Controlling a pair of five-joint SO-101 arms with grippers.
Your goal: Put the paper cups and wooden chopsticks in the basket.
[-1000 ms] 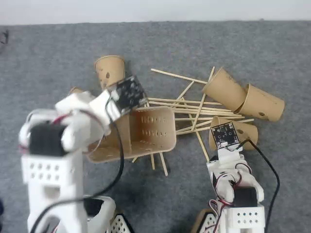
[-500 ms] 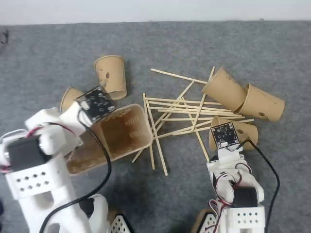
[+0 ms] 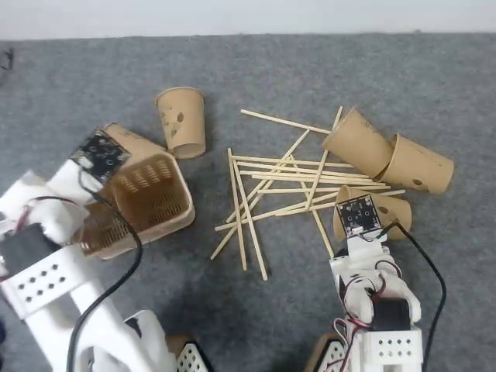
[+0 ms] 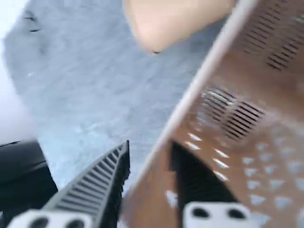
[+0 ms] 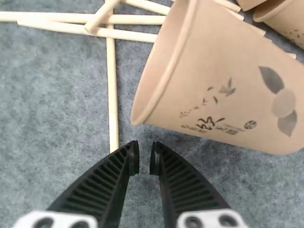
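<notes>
My left gripper (image 4: 147, 175) is opening around the rim of the brown slotted basket (image 4: 247, 118), one finger outside and one inside. The basket (image 3: 151, 198) lies tipped at the left of the grey mat. One paper cup (image 3: 180, 120) lies just beyond it, and another cup (image 3: 128, 138) is wedged behind its far wall. Wooden chopsticks (image 3: 283, 177) are strewn across the middle. Two cups (image 3: 358, 141) (image 3: 418, 164) lie at the far right. A third cup (image 5: 223, 90) lies on its side just ahead of my right gripper (image 5: 141, 159), which is shut on nothing above the mat.
One loose chopstick (image 5: 111, 95) runs along the mat beside the right gripper's fingertips. The grey mat (image 3: 256, 70) is bare along the back and in front of the chopsticks. Both arm bases stand at the near edge.
The left arm has dragged the basket to the left, off the chopsticks. The chopsticks it covered now lie exposed. The right arm has not moved.
</notes>
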